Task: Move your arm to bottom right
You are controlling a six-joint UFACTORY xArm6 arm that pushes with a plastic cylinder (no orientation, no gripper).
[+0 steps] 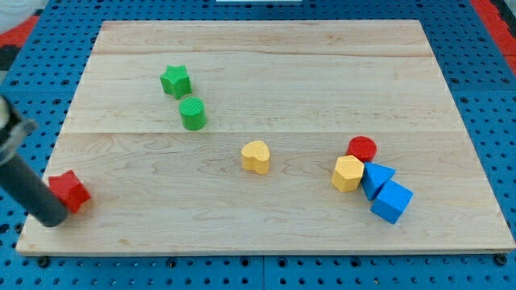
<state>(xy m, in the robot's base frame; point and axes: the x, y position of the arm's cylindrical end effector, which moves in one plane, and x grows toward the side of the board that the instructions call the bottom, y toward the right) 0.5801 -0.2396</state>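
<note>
Tip (50, 221) at board's (258, 48) bottom-left, touching red star (69, 192). No claw, plain rod, holds nothing. Target corner far right of tip, past blue cube (392, 201).

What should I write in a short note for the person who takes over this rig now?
My tip is at the board's bottom left, touching or very near the red star block.
Bottom right cluster: red cylinder, yellow hexagon block, blue triangle block, blue cube.
Elsewhere: yellow heart block near the middle, green star block and green cylinder upper left.
Done: nothing yet.
Left: move the arm across to the bottom right.
</note>
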